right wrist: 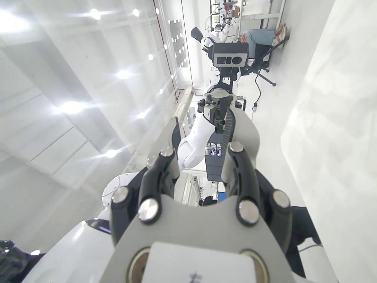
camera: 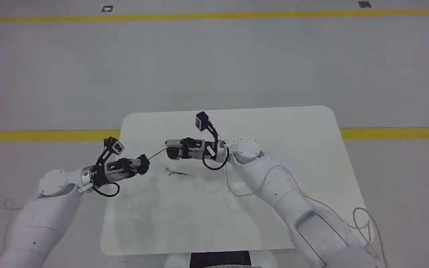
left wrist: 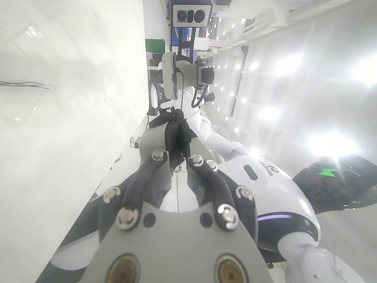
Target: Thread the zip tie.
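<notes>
From above, the white table carried both arms near its middle, facing each other. The left gripper was clenched on one end of the zip tie, a thin dark line slanting up from it through the air to the right gripper, just beside it. A small tangle of loose ties lay on the table close by, below the two grippers and apart from them. In the left wrist view, the left gripper had its dark, cloth-wrapped fingertips pressed together; the tie itself was too thin to pick out there. The loose ties showed as fine dark lines on the table. In the right wrist view, the right gripper had its fingers spread with a clear gap between them, grasping nothing. The left gripper sat just beyond that gap, level with it, and the table ran along one side.
</notes>
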